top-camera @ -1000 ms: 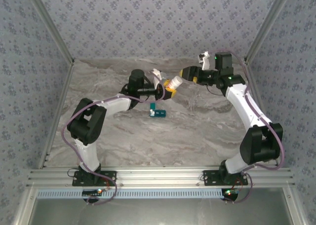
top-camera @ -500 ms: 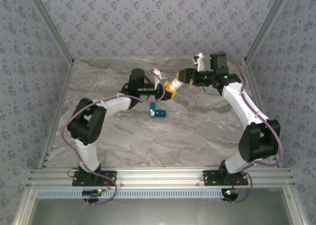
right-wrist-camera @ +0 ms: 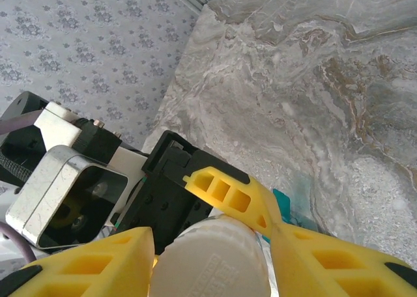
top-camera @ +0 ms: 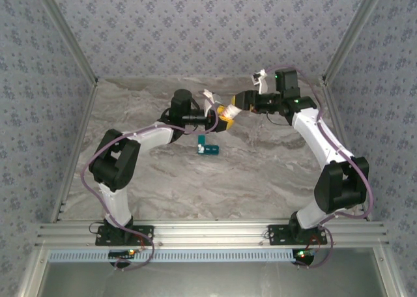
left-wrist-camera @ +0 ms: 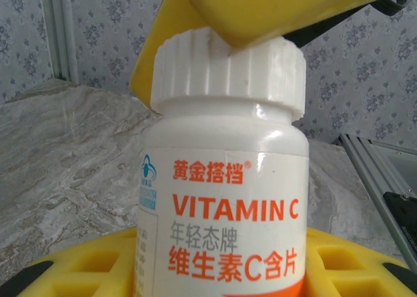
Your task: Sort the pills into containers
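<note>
Between the two sets of fingers, up off the bench (top-camera: 260, 167), a white vitamin C bottle (left-wrist-camera: 221, 180) is held at a slant. The left fingers (left-wrist-camera: 85, 264) hold it low down, their yellow pads showing on either side of its base in the left wrist view. The right fingers (right-wrist-camera: 287, 238) sit narrow about the ribbed white cap (left-wrist-camera: 228, 72), one to each side of it. I cannot tell from where I stand whether they truly pinch it or only flank it.

My worry is the cap. If the right fingers bite off-centre, they could slip round the ribs when they turn and the cap would stay put. If the left hold is too light, I'd expect the whole bottle to spin with the cap or tip out of the pads. A cap that comes free with a jerk could jolt the bottle, and pills might scatter over the bench, well away from where they belong.

As for the containers, the teal pill box (top-camera: 208, 145) lies on the bench below the fingers and a little nearer the arm bases, apart from both sets. From the right wrist a corner of it peeks out just past one right finger. It is too small in the top view for me to say whether its compartments are open or hold anything. The bottle's wall is opaque and its cap is on, so what is inside it I cannot see.
</note>
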`<state>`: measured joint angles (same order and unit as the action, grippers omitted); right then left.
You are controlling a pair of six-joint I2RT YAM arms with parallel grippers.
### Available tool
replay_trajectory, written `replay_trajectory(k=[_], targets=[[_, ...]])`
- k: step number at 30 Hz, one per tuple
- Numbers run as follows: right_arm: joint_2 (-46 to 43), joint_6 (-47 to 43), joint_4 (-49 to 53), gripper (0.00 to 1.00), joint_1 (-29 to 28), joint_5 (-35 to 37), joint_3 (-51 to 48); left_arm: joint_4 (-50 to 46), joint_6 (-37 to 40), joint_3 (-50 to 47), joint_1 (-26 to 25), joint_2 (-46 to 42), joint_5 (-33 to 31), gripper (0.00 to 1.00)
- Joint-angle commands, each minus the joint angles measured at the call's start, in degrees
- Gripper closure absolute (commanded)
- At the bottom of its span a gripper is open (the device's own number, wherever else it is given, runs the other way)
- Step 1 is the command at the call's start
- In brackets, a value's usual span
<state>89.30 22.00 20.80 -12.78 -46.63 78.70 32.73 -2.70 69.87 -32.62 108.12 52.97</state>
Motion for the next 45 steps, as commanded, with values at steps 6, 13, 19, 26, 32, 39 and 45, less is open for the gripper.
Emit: replay_trajectory(k=[6, 13, 19, 26, 32, 39, 45], targets=[[-0.6, 0.8, -0.4, 0.56, -0.6, -1.0, -1.0, 0.7, -0.3, 2.3, 0.2, 0.9, 1.3, 1.00], [-1.1, 9.1, -5.6, 0.68, -2.0, 4.4, -5.5, 1.2, 0.8, 1.6, -0.4, 0.1, -3.3, 1.00], [-0.4, 22.7, -12.1, 0.68, -5.9, 14.6, -9.9, 1.4, 14.0, -2.7, -5.0, -3.2, -18.2, 1.00], [0.6, 31.4, -17.3, 0.67, -7.2, 17.7, -12.8, 4.7, 21.1, -5.2, -9.7, -3.2, -31.1, 1.00], [-0.9, 28.8, -14.8, 0.53, -4.0, 15.1, -10.8, 4.3, 18.9, -4.3, -8.9, -1.9, -30.9, 1.00], [-7.2, 21.3, -10.4, 0.29, 1.2, 12.0, -10.9, 5.5, 12.0, -4.3, -5.1, -1.0, -23.6, 1.00], [-8.7, 11.4, -5.6, 0.26, 3.7, 11.5, -8.2, 4.2, 6.5, -2.7, -2.0, -1.1, -10.7, 1.00]])
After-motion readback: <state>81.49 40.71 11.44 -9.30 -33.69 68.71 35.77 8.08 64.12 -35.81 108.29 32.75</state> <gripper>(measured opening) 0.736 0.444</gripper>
